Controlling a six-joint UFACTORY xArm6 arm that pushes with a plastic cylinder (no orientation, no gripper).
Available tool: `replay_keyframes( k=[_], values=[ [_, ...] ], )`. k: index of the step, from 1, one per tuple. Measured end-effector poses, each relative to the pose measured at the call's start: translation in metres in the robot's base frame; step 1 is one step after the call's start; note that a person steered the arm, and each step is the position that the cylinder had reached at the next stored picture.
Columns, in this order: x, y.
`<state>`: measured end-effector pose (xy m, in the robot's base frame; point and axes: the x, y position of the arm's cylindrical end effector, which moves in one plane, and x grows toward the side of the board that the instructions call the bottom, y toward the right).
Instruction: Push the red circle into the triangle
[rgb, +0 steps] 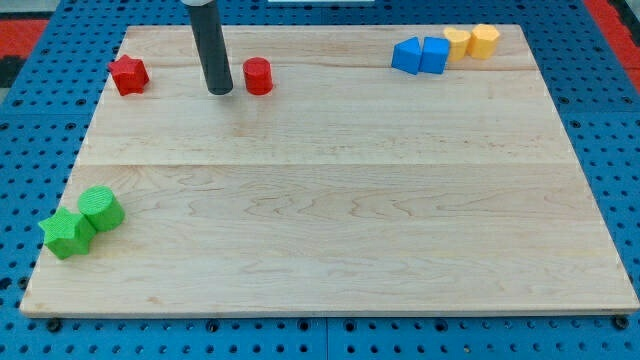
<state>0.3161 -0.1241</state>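
My tip (219, 91) is resting on the bench (330, 200) near the view's top left, just to the view's left of the red circle (258, 76) and seemingly apart from it by a thin gap; there are no jaws on this rod, so nothing is being held and nothing is opening or closing, the rod is only pushing. The red circle is sitting near the top edge, with the red star (129, 75) further to the view's left, on the far side of my tip.

Which block counts as the triangle is not plain; the blue triangle (406, 55) at the view's top right looks the likeliest, touching a blue block (435, 55) whose shape I cannot make out, with a yellow block (457, 42) and another yellow block (484, 40) just beside them.

The risks, as I am judging them: the circle is lying close to the bench's top edge, so a push that is drifting upward could be sending it off the board; a round block is tending to roll off a narrow rod, so an off-centre contact could be letting it slip past my tip to one side; the run to the blue pair is long, so small errors are adding up; arriving too hard could be scattering the blue and yellow blocks. The green star (66, 233) and green circle (101, 209) at the bottom left are touching each other, well away from the red circle and the blue pair, and are not at risk.
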Motion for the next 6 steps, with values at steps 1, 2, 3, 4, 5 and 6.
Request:
replay_keyframes(
  k=[1, 2, 3, 4, 5, 6],
  values=[
    [-0.022, 0.101],
    [-0.024, 0.112],
    [-0.025, 0.039],
    [-0.053, 0.064],
    [-0.074, 0.168],
    [-0.069, 0.202]
  ],
)
